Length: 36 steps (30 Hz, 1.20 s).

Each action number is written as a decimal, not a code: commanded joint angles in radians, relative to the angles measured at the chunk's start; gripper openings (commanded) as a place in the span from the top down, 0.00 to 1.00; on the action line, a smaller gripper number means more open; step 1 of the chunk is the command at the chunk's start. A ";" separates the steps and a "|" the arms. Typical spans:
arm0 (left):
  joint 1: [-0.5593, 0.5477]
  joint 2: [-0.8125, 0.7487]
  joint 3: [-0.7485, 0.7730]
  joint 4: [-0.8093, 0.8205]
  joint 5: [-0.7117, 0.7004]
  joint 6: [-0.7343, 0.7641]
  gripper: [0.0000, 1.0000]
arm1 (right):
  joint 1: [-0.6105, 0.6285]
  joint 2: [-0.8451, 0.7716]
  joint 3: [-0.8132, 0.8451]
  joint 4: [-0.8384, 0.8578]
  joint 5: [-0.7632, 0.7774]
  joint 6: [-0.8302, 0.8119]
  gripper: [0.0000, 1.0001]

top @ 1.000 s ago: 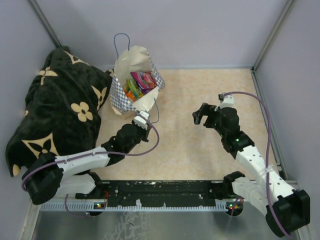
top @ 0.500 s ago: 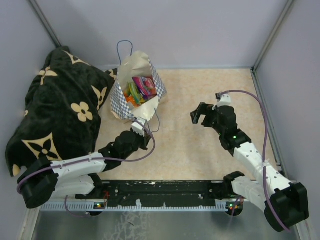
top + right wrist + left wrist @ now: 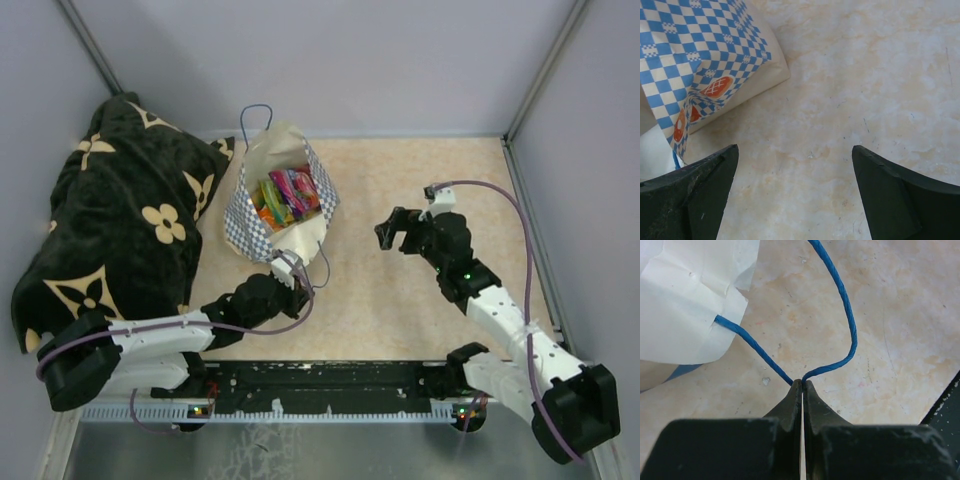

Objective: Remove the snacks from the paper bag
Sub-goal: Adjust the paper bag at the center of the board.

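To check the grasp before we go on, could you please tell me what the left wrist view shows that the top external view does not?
Only the left wrist view shows clearly that the left tool is shut on the blue cord handle, pinching the loop at its bend. Only the top external view shows the snacks lying inside the paper bag, the black blanket and the right tool, apart from the bag. Both show the bag's cream paper and the table.

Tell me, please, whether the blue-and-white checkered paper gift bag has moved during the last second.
Yes. The paper bag has slid away from the back wall and slightly right, pulled by the left gripper.
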 commanded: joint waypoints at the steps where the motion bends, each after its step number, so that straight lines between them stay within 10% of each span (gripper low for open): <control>1: -0.047 0.013 -0.024 -0.059 0.070 -0.045 1.00 | 0.064 0.028 0.056 0.105 -0.003 -0.064 0.04; 18: -0.189 0.055 0.041 -0.116 -0.029 -0.080 1.00 | 0.424 0.506 0.626 -0.083 0.455 -0.295 0.11; 27: -0.213 0.022 0.021 -0.133 -0.059 -0.102 1.00 | 0.475 0.619 0.752 -0.147 0.616 -0.346 0.49; 36: -0.234 0.010 0.056 -0.163 -0.093 -0.101 1.00 | 0.504 0.716 0.871 -0.215 0.679 -0.389 0.55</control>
